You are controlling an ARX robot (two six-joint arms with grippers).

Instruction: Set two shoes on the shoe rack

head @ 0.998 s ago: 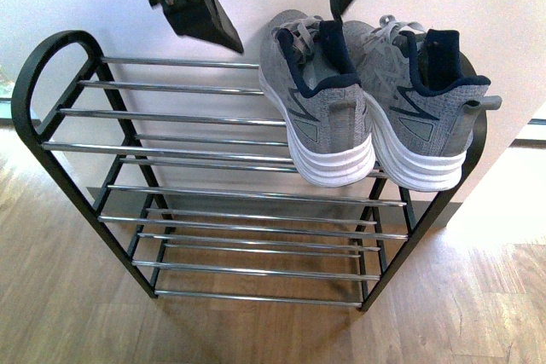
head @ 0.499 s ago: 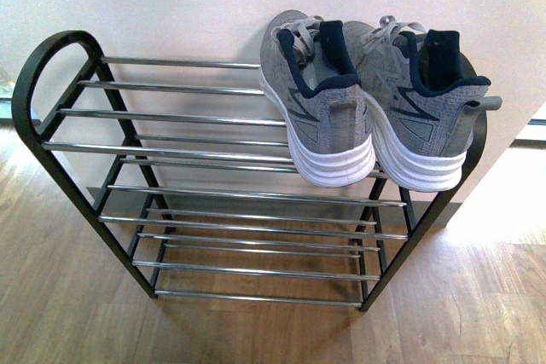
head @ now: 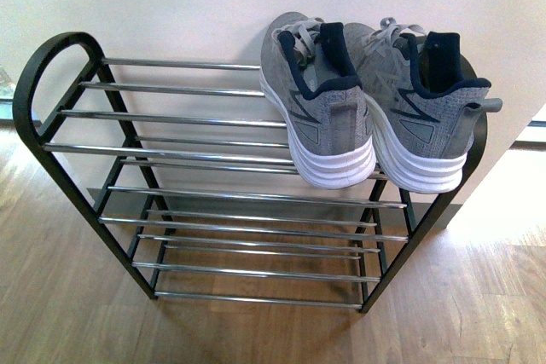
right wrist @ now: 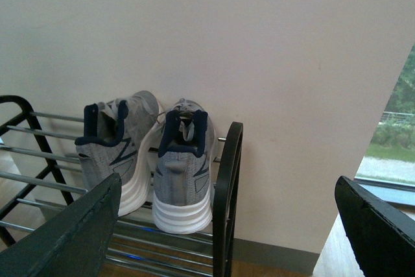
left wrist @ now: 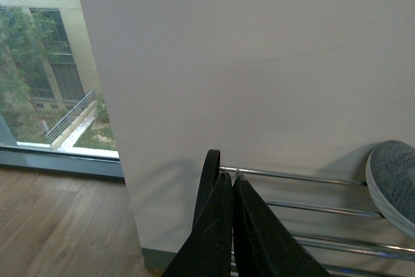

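Two grey knit shoes with navy collars and white soles stand side by side, heels toward me, on the top tier of the shoe rack (head: 171, 117) at its right end: one shoe (head: 324, 100) and its mate (head: 426, 108). Neither arm shows in the front view. My left gripper (left wrist: 232, 176) is shut on nothing, off the rack's left end, with a shoe toe (left wrist: 395, 183) far to its side. My right gripper (right wrist: 227, 186) stands wide open and empty, back from the rack's right end loop (right wrist: 228, 154), facing both shoes (right wrist: 185, 167).
A pale wall (head: 171, 6) runs right behind the rack. Wooden floor (head: 68, 296) surrounds it. The two lower tiers (head: 256, 228) hold nothing. A window (left wrist: 39, 63) lies past the wall's left corner, and another window (right wrist: 395, 128) shows at the right.
Earlier both grippers hung at the top of the front view above the rack; they have withdrawn out of that view. The shoes and rack have not moved.
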